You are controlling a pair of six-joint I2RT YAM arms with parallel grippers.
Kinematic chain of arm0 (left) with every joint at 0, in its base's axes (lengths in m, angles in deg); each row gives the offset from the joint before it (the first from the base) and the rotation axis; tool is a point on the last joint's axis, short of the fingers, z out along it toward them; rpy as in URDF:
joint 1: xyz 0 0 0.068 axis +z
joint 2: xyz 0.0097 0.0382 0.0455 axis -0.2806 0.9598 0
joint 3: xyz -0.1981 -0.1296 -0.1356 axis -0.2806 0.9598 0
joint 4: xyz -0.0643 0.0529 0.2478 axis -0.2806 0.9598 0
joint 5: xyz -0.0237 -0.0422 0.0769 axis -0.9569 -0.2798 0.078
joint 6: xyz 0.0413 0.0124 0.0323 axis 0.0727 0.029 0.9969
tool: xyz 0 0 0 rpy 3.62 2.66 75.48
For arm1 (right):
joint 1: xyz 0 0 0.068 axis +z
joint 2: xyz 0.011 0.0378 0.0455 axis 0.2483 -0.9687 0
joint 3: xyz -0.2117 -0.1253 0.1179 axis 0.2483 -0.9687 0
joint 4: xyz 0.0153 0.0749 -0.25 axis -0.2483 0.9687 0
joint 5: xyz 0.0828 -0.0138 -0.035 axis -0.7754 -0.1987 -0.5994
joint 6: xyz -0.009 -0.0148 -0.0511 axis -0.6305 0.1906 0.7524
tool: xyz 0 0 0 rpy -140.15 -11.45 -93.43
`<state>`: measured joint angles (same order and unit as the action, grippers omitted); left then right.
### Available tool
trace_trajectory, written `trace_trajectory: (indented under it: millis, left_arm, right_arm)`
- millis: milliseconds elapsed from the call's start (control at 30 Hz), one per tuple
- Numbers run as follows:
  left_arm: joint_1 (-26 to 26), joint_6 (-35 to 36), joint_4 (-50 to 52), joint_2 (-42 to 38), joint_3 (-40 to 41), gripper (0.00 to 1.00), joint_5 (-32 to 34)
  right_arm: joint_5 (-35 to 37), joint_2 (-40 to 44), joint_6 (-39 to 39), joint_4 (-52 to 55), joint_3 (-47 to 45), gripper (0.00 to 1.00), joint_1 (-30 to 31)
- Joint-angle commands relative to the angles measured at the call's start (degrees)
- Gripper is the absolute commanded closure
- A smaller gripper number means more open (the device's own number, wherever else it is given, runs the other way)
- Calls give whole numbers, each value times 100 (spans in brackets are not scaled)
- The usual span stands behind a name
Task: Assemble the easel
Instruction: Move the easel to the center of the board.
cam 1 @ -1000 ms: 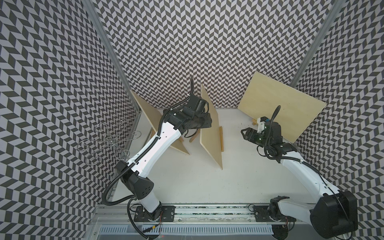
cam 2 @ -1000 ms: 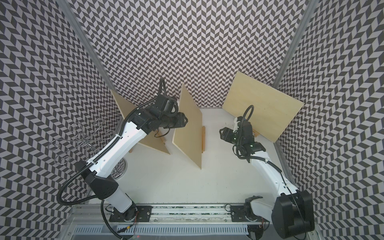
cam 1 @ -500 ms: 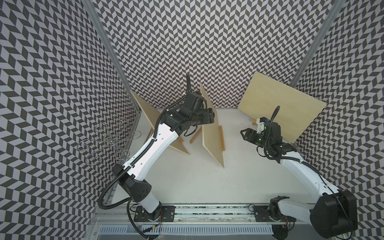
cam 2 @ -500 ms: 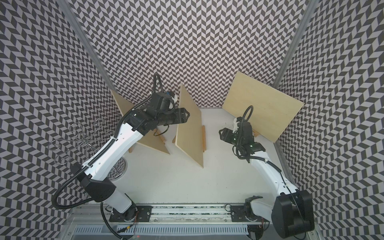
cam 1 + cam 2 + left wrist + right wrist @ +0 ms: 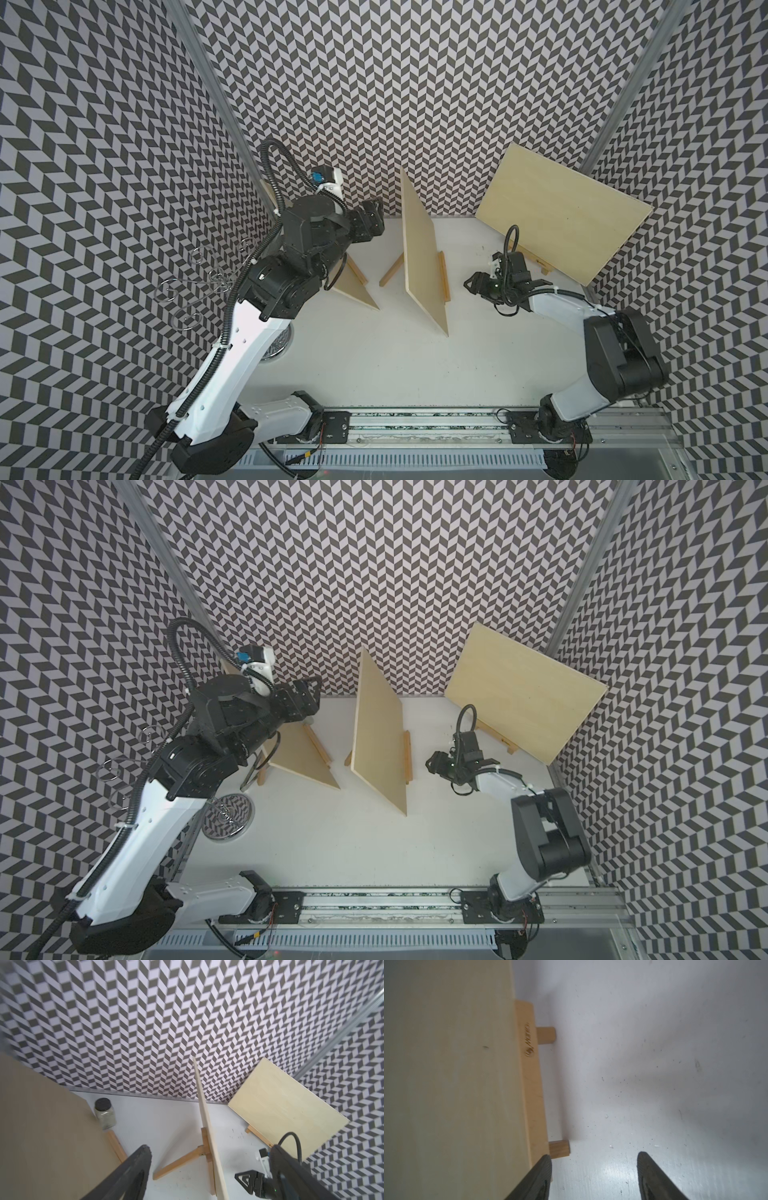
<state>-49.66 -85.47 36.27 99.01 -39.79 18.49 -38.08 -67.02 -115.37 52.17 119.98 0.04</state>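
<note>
Pale rectangular plywood board on small light-wood easel, mid white bench. My left arm far-left, jaws released, clear of board. Right arm right of easel, jaws released, empty. I'd back off slowly, avoid nudging.

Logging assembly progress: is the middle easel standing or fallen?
Standing: the middle easel has its rear leg splayed out and carries a board on edge.

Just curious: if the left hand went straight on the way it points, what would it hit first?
Probably the middle wooden board, propped on its easel, right ahead of the left hand; depth is unclear.
</note>
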Motion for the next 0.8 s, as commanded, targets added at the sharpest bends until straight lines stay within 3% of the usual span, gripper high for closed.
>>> trace_trajectory:
  millis: [0, 367, 767]
  left_arm:
    - [191, 100, -122, -260, 322, 12, 474]
    - [449, 358, -112, -603, 563, 8, 607]
    - [453, 363, -161, -732, 811, 4, 343]
  right_arm:
    - [127, -452, -134, -500, 430, 35, 241]
    - [649, -1963, -65, -184, 1915, 35, 945]
    - [564, -3155, 49, 166, 3581, 35, 1458]
